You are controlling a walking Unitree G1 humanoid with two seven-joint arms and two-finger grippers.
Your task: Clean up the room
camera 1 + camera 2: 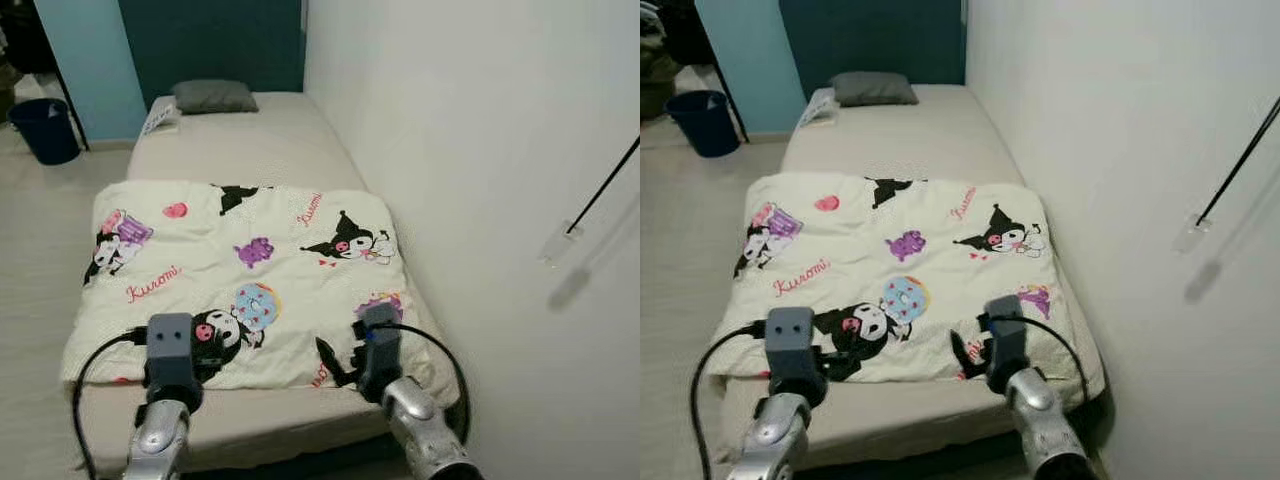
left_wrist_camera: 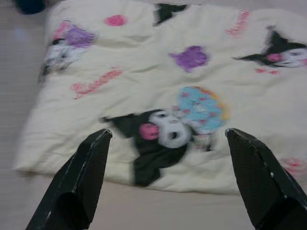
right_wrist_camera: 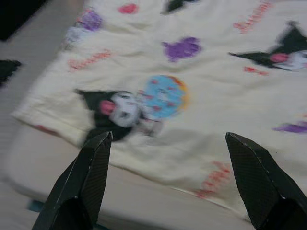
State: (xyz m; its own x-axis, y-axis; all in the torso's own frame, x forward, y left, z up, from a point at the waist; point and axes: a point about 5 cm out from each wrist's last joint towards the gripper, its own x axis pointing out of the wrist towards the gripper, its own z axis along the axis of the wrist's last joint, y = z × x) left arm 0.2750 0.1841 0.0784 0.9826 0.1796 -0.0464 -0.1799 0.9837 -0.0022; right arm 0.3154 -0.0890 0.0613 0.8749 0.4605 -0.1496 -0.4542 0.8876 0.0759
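A cream blanket (image 1: 250, 270) printed with cartoon characters lies spread over the near half of a beige bed (image 1: 240, 140). At the bed's far end rests a grey pillow (image 1: 214, 96). Both arms are raised over the blanket's near edge, the left arm (image 1: 165, 400) toward its left corner and the right arm (image 1: 405, 400) toward its right corner. My left gripper (image 2: 168, 132) is open above the black character print, its fingers wide apart and holding nothing. The right gripper (image 3: 168, 135) is open too, hovering over the blanket's near hem.
A white wall (image 1: 480, 150) runs close along the bed's right side, with a black rod (image 1: 600, 190) leaning on it. Pale floor (image 1: 40, 240) lies to the left. A dark blue bin (image 1: 43, 128) stands at the far left. A white item (image 1: 160, 120) lies beside the pillow.
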